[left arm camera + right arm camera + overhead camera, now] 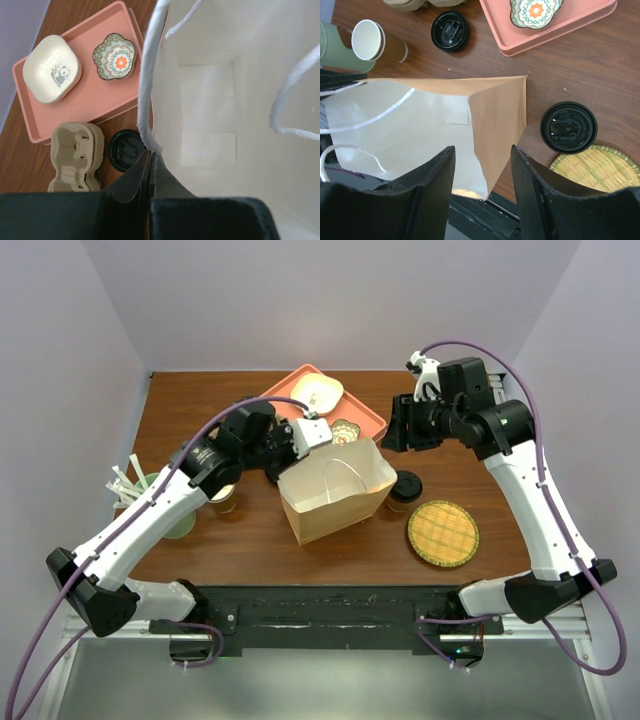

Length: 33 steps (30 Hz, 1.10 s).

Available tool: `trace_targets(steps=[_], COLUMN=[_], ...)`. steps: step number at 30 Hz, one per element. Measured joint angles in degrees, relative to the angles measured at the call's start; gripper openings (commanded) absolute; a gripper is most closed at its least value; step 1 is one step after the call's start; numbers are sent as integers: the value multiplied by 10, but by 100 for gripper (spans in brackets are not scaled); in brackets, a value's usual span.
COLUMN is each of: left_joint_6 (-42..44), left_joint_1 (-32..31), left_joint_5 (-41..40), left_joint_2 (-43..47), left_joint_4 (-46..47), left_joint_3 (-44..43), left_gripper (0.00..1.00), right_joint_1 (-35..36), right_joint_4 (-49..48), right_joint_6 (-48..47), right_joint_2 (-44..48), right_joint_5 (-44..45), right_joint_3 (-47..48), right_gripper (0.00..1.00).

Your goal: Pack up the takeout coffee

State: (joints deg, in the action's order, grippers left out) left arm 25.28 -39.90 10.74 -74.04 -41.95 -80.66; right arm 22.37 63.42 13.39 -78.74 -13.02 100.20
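The takeout coffee (405,489), a small brown cup under a black lid (568,127), stands on the table just right of the open brown paper bag (335,505). The bag stands upright with its white inside (210,100) showing and nothing in it. My left gripper (151,154) is shut on the bag's rim by the base of a white handle, on the tray side (295,462). My right gripper (482,150) hovers open above the bag's right end (388,445). The bag's brown side wall (495,115) sits between its fingers, untouched. The coffee is to that gripper's right.
Behind the bag, a pink tray (85,107) holds a white panda dish (51,67) and a flowered dish (115,56). A pulp cup carrier (75,157) and a loose black lid (127,150) lie near it. A lidless cup (370,40), a green cup (332,42) and a woven coaster (443,533) are also on the table.
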Motion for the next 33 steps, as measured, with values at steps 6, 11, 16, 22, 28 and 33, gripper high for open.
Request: trace_targets(steps=[6,11,16,22,28,33], left_joint_6=[-3,-38,-131,-280,-416,-499], left_joint_1=[0,0,0,3,56,128], left_joint_5=[-80,-160,-263,-379,-417,-423], left_joint_2=[-1,-1,-3,-21,-68,-107], left_joint_4=[20,50,54,28,-41,-82], left_joint_3=[0,-2,-35,-112,-167,-153], left_gripper=[62,75,73,74,73,72], right_joint_1=[0,0,0,0,0,1], right_joint_4=[-5,-8,-18,-54,-103,-116], right_joint_6=[7,12,14,16,-2,-21], right_joint_2=[12,17,16,3,-41,-102], right_joint_5=[0,0,-1,-18,-30,-27], right_joint_3=[-19,-29,-29,-28,-28,-18], right_gripper=[52,52,52,53,54,46])
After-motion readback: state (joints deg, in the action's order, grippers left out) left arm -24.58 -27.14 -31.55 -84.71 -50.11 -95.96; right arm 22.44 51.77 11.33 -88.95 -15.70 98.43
